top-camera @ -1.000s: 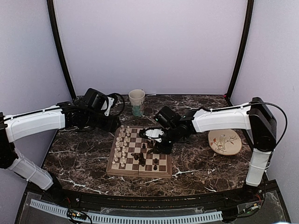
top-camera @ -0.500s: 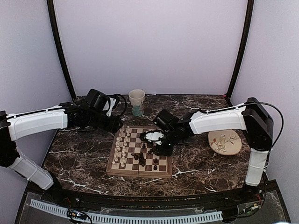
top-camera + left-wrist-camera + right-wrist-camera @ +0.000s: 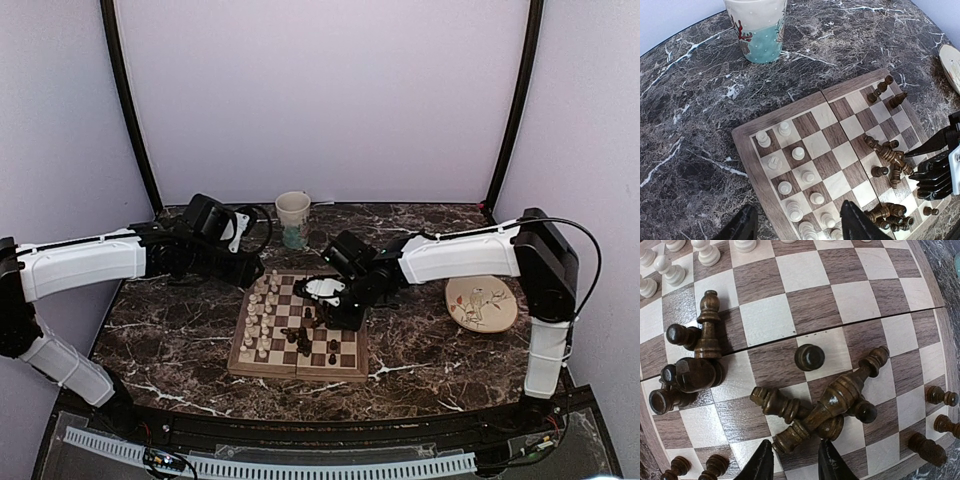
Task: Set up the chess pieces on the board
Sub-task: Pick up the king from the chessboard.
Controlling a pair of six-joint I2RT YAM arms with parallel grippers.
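Note:
The checkered board (image 3: 300, 372) lies mid-table. Cream-white pieces (image 3: 262, 318) stand in two rows along its left side. Dark pieces (image 3: 305, 336) lie heaped on its right half, with a few standing. My left gripper (image 3: 245, 270) is open and empty, hovering over the board's far left corner; in its wrist view (image 3: 799, 215) its jaws straddle white pieces (image 3: 809, 176). My right gripper (image 3: 327, 305) is open low over the dark heap; in its wrist view (image 3: 795, 452) the fingertips flank the base of a fallen dark piece (image 3: 840, 395), which lies across others.
A painted cup (image 3: 293, 220) stands behind the board and shows in the left wrist view (image 3: 757, 27). A round cream plate (image 3: 482, 303) lies to the right on the dark marble table. Standing dark pawns (image 3: 809, 356) surround the heap.
My right gripper has barely moved, sinking only slightly over the dark heap. My left gripper has hardly moved over the board's far left corner. No piece has moved.

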